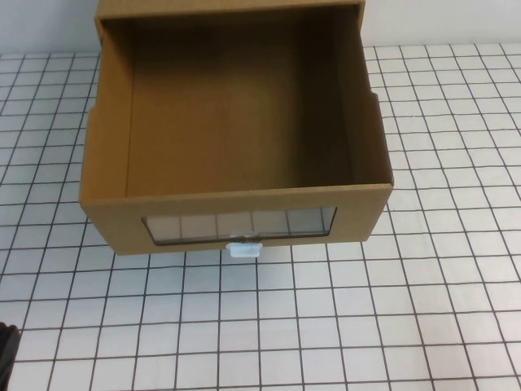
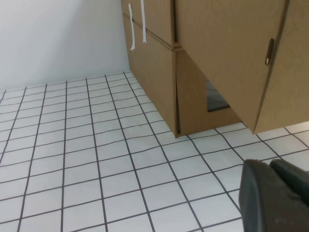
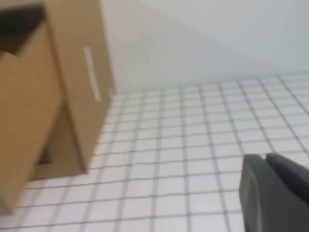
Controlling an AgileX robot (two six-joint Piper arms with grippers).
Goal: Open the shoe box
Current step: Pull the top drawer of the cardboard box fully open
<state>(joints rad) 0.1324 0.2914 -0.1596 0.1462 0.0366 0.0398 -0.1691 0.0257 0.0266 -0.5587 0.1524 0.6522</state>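
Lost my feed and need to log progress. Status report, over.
Left end effector low at near-left, touching nothing. Right end effector shut, empty, standing off. Shoe box open, inside bare. Nothing in the way.

Probably a lab test bench: white grid-lined tabletop [image 1: 407, 309] against a plain white wall [image 2: 58, 38].

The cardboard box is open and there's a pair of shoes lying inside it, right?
Not quite: the cardboard box is open, but the high view shows it empty, no shoes inside. The left gripper and the right gripper are both shut, clear of the box over the tiled table.
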